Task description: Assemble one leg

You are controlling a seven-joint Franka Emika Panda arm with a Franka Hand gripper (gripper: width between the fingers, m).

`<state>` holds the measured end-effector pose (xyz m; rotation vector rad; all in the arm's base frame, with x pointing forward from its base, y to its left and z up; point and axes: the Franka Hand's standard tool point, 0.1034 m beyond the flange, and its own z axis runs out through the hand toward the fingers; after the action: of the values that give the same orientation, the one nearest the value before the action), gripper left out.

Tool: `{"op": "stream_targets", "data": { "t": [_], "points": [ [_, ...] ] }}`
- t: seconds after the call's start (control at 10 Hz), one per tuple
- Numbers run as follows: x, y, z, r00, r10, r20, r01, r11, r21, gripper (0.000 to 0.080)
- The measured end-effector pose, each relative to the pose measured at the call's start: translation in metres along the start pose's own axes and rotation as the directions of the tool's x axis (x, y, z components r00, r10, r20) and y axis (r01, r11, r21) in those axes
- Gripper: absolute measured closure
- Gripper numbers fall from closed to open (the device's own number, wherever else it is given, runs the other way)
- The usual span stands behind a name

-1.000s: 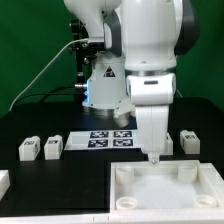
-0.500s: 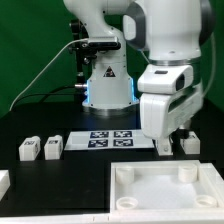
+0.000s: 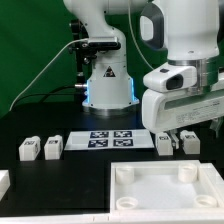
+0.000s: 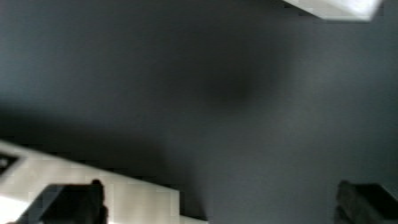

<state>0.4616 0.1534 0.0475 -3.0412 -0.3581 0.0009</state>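
Several small white legs with tags lie on the black table: two at the exterior view's left and two at its right. The large white tabletop lies at the front. My gripper hangs just above the two right legs. In the wrist view the gripper is open and empty, its dark fingers wide apart over the black table. A blurred white part shows beside one finger, and I cannot tell which part it is.
The marker board lies in the middle behind the tabletop. The robot base stands at the back. A white edge shows at the exterior view's far left. Another white corner shows in the wrist view.
The arm has lifted off the tabletop's far edge and swung to the exterior view's right, ending over the two right legs. No part has moved.
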Motion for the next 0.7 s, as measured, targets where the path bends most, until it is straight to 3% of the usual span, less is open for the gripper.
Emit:
{"op": "stream_targets", "data": {
  "t": [0.4,0.6,0.7],
  "points": [
    [-0.009,-0.02,-0.001,0.977,0.172,0.127,-0.173,0.985,-0.002,0.0151],
    [-0.02,-0.027,0.001,0.927,0.211,0.311,-0.211,0.977,-0.033,0.0151],
    [-0.013,-0.027,0.001,0.893,0.218,0.393,-0.221,0.975,-0.038,0.0151]
  ]
}}
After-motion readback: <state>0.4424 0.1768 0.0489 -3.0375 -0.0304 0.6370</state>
